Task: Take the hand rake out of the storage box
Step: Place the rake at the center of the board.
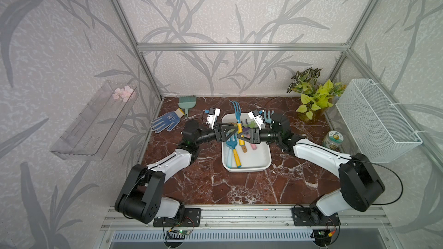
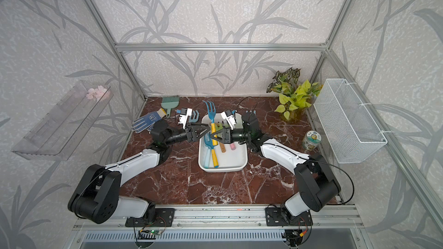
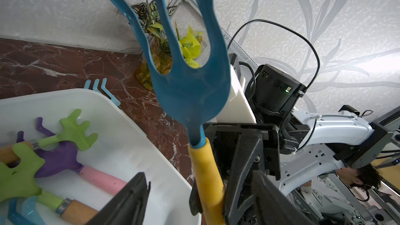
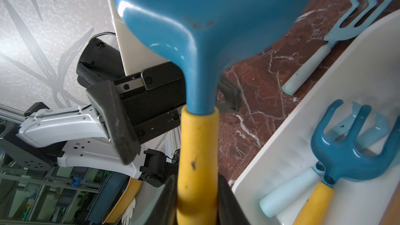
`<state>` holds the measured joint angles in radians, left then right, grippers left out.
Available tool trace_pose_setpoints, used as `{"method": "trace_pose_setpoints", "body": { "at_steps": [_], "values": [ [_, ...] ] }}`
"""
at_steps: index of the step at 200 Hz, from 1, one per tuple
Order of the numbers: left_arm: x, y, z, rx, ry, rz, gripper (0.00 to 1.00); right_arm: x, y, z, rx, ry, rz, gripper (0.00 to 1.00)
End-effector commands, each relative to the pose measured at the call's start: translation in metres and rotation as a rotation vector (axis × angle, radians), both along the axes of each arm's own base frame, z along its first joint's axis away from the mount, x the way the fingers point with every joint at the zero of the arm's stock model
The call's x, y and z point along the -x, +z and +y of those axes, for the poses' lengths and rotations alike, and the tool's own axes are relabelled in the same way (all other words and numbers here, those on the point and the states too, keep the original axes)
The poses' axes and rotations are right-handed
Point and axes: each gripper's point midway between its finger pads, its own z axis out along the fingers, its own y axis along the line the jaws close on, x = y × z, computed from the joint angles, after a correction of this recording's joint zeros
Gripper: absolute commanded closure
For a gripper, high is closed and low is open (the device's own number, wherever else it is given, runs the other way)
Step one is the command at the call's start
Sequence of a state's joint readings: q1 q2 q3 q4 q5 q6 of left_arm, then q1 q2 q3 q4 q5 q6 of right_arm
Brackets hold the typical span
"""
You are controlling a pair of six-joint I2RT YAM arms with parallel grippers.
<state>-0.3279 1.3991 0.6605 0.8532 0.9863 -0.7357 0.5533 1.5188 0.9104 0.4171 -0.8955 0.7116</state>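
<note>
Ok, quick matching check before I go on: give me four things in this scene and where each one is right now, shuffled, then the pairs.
Things:
1. blue long-tined hand rake with yellow handle
2. purple plastic rake with pink handle
3. blue dotted fabric glove
4. pink blossoms

Places:
A. in the clear plastic wall tray
B. clamped in the right gripper
C. flat on the red marble table
D. lying in the white plastic storage tub

Pairs: 1-B, 2-D, 3-C, 4-A
</note>
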Motion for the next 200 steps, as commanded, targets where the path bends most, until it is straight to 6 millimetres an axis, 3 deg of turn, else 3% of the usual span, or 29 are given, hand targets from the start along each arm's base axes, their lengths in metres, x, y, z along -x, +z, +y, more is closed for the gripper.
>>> {"method": "trace_pose_setpoints", "body": {
  "at_steps": [1, 32, 98, 145, 177, 200],
  "values": [
    [0.009, 0.019, -0.010, 0.023, -0.073, -0.064, 0.27, 0.009, 0.025, 0.005, -0.097, 0.059, -0.048, 0.86],
    [0.010, 0.021, -0.014, 0.031, -0.085, -0.067, 0.40, 0.013, 0.025, 0.006, -0.090, 0.067, -0.055, 0.87],
    [0.010, 0.028, -0.011, 0.056, -0.053, -0.077, 0.55, 0.028, 0.022, 0.013, -0.055, 0.101, -0.077, 0.87],
    [0.012, 0.029, -0.012, 0.061, -0.068, -0.076, 0.76, 0.028, 0.025, 0.011, -0.052, 0.092, -0.092, 0.86],
    [0.011, 0.029, -0.011, 0.055, -0.062, -0.075, 0.90, 0.027, 0.023, 0.008, -0.029, 0.071, -0.103, 0.77],
    [0.009, 0.025, -0.009, 0.030, -0.042, -0.069, 0.92, 0.024, 0.020, 0.006, -0.014, 0.045, -0.102, 0.64]
  ]
}}
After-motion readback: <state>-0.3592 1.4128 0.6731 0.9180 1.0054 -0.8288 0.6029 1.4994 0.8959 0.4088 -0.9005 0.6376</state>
